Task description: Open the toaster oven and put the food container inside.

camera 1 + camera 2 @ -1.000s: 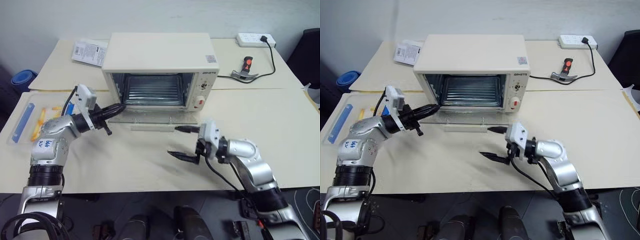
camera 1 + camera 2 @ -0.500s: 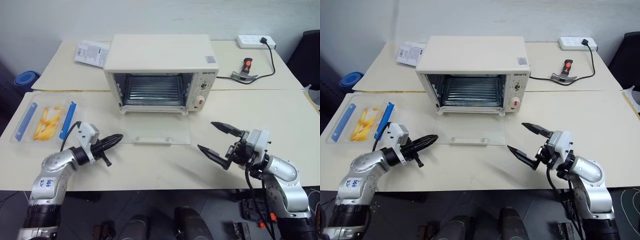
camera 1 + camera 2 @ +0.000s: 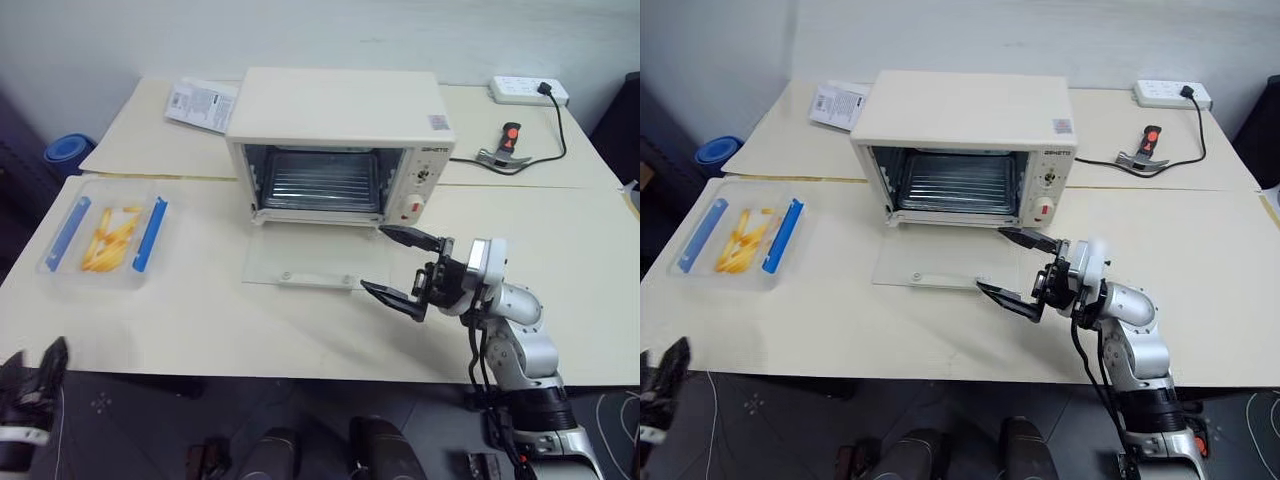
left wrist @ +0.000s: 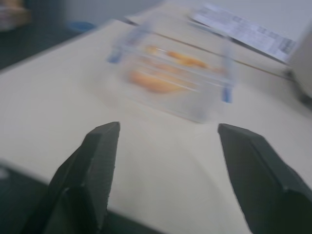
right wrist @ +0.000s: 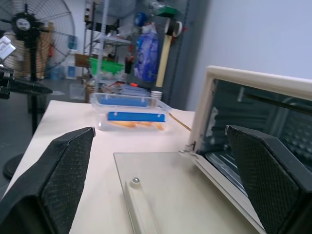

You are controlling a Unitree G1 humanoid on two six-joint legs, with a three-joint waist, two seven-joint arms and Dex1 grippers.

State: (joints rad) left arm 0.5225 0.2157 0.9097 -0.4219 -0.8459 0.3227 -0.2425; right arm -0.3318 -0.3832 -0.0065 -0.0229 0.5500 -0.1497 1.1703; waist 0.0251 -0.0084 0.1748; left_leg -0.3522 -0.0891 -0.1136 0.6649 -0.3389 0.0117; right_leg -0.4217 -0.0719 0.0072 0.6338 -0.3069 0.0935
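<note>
On the cream desk [image 3: 200, 310] stands the boxy cream-white toaster oven [image 3: 340, 140], its glass door dropped flat; the shallow clear plastic food container [image 3: 105, 232] with blue clips and yellow fries lies well apart to its left. Just beside the door's right edge hovers the right gripper [image 3: 400, 268], fingers wide and empty, while the left gripper [image 4: 163, 170] faces the container with fingers wide apart.

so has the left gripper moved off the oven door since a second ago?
Yes. The left gripper has pulled back from the toaster oven to below the table's near-left edge.
</note>
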